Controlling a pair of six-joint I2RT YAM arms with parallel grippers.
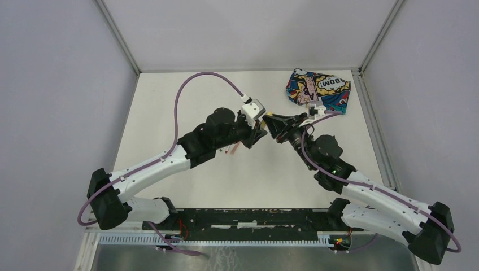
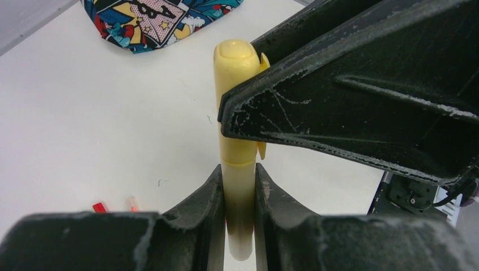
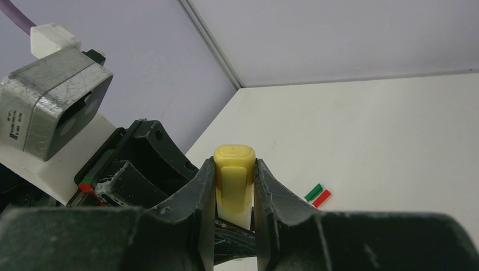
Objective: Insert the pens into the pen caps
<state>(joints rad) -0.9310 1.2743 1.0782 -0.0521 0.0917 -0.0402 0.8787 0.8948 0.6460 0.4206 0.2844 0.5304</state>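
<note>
Top view: L arm comes in from lower left, R arm from lower right, and the two hands meet tip to tip just above ctr of the white counter [image 1: 169, 101]. The comic-print pouch [image 1: 316, 90] lies at upper right, near the back corner and apart from both hands.

L wrist view: pouch shows at upper left. In mid-frame, L hand [image 2: 238, 175] is narrow, both fingers pressed on the barrel of the yellow pen [image 2: 238, 203], which runs straight up the frame. The yellow cap [image 2: 234, 62] sits on the pen's far end, its lower rim meeting the barrel just above the L fingertips. Can't tell if it's pushed fully home. From the right, a black finger of R hand [image 1: 278, 125] crosses over the cap's side, touching it.

R wrist view: at left, L hand's black body and its grey camera block. In mid-frame, R hand [image 3: 234, 169] is also narrow, fingers clamped on either side of the yellow cap, clip facing the camera, rounded top poking up btwn the tips. Pen and cap are held up off the counter. At right, on the counter, a green piece [image 3: 313, 192] and a red piece [image 3: 322, 198] lie side by side, just about touching, well away from the hands. Too small to say if they're caps or pen ends.
</note>
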